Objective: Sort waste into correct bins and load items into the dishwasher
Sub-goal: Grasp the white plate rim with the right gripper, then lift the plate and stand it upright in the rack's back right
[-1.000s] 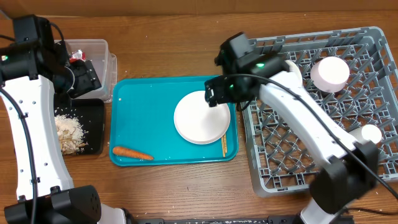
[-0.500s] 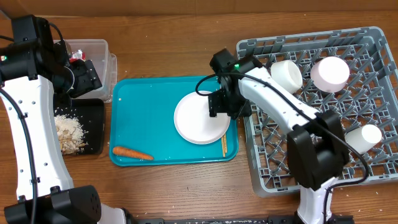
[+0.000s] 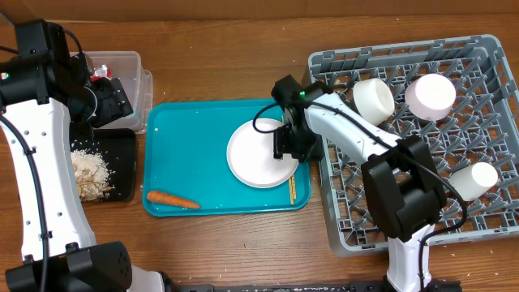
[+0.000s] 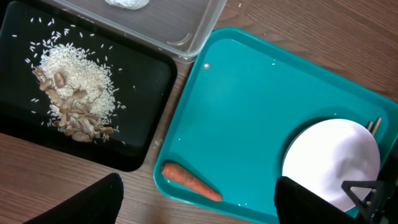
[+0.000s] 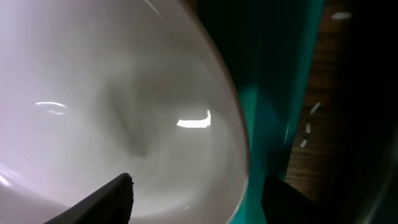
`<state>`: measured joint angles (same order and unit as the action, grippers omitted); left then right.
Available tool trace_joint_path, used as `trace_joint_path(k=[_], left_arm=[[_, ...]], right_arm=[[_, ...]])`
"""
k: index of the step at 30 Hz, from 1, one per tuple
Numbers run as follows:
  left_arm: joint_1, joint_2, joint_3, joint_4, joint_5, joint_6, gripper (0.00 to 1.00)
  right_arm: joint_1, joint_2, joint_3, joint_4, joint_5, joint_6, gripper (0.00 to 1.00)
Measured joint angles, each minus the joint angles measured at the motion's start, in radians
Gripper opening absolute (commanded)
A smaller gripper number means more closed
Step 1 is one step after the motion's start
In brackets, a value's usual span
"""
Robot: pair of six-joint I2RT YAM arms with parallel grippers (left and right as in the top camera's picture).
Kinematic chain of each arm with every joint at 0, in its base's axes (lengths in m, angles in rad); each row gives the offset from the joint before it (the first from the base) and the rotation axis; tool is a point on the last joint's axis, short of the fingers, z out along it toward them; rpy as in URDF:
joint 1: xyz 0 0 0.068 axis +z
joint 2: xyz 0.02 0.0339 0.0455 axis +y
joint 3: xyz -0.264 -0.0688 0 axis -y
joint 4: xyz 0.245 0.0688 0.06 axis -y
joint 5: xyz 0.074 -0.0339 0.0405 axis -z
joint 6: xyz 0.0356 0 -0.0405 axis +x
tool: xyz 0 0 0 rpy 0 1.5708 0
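Right claw point(image 3: 289, 146) sits low over the rack-side edge of the white plate point(image 3: 255, 158). Its fingers point(image 5: 106, 200) are spread and the plate's rim runs up between them, one finger above the plate's face, the other just outside the rim, over the edge of the teal tray point(image 3: 186, 154). Whether either finger touches the rim cannot be told. Chopsticks point(image 3: 293, 189) lie on the tray just beside this claw, toward the arm's base, along the plate's edge. Carrot point(image 3: 172, 199) lies well apart from it, at the tray's opposite corner. Dish rack point(image 3: 340, 219) stands just beside the claw on its other side, holding a white bowl point(image 3: 373, 97), a pink bowl point(image 3: 430, 95) and a cup point(image 3: 484, 176), none near the fingers. Left claw point(image 3: 105, 101) is spread wide with nothing between its fingers, hanging where the clear tub point(image 3: 139, 77) meets the black tray point(image 3: 122, 162). Rice point(image 4: 71, 93) with beige scraps is heaped on the black tray below it. Tissue point(image 4: 127, 3) and red wrapper point(image 3: 101, 71) lie in the tub close by. The table point(image 3: 243, 40) is wood.
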<state>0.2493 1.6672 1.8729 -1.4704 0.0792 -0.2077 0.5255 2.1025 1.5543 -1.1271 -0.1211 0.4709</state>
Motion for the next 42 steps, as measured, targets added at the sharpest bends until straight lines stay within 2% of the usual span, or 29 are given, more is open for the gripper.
trace_joint_path(k=[5, 7, 11, 13, 16, 26, 32, 37, 42], left_arm=[[0.000, 0.000, 0.000, 0.000, 0.000, 0.000, 0.80], [0.000, 0.000, 0.000, 0.000, 0.000, 0.000, 0.80], [0.000, 0.000, 0.000, 0.000, 0.000, 0.000, 0.80], [0.000, 0.000, 0.000, 0.000, 0.003, 0.000, 0.80], [0.000, 0.000, 0.000, 0.000, 0.003, 0.000, 0.80], [0.000, 0.000, 0.000, 0.000, 0.003, 0.000, 0.79], [0.000, 0.000, 0.000, 0.000, 0.003, 0.000, 0.79], [0.000, 0.000, 0.000, 0.000, 0.003, 0.000, 0.79], [0.000, 0.000, 0.000, 0.000, 0.003, 0.000, 0.79]], right_arm=[[0.001, 0.000, -0.046, 0.042, -0.010, 0.010, 0.53], [0.000, 0.000, -0.046, 0.054, -0.011, 0.010, 0.41], [-0.001, -0.002, -0.045, 0.062, -0.011, 0.014, 0.23], [-0.001, -0.003, -0.045, 0.063, -0.011, 0.023, 0.19], [-0.002, -0.005, -0.040, 0.059, 0.000, 0.021, 0.04], [-0.002, -0.011, 0.084, -0.016, 0.099, 0.022, 0.04], [-0.030, -0.133, 0.183, -0.080, 0.240, 0.013, 0.04], [-0.117, -0.373, 0.229, -0.085, 0.526, -0.021, 0.04], [-0.209, -0.462, 0.233, -0.087, 0.905, -0.031, 0.04]])
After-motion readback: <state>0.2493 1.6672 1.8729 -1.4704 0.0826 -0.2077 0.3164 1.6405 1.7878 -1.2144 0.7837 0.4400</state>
